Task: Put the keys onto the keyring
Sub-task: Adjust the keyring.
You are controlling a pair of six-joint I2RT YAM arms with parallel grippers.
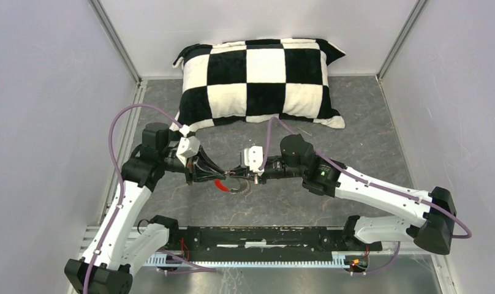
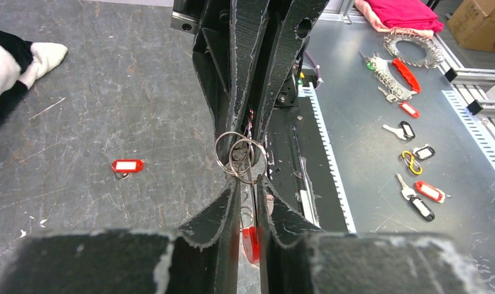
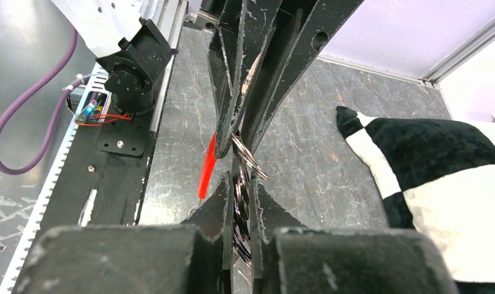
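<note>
Near the middle of the bench (image 1: 355,141), the left tool (image 2: 250,190) and right tool (image 3: 243,184) meet tip to tip, both pinched narrow on the keyring (image 1: 238,187), apparently readying it for threading, while the red-headed key (image 2: 127,165) lies loose, likely needing one tool freed

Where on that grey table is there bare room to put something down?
Crowded in the middle, where the left gripper and right gripper meet at the keyring. Bare table lies between pillow, right arm and right wall, and in a strip between the grippers and the base rail.
</note>
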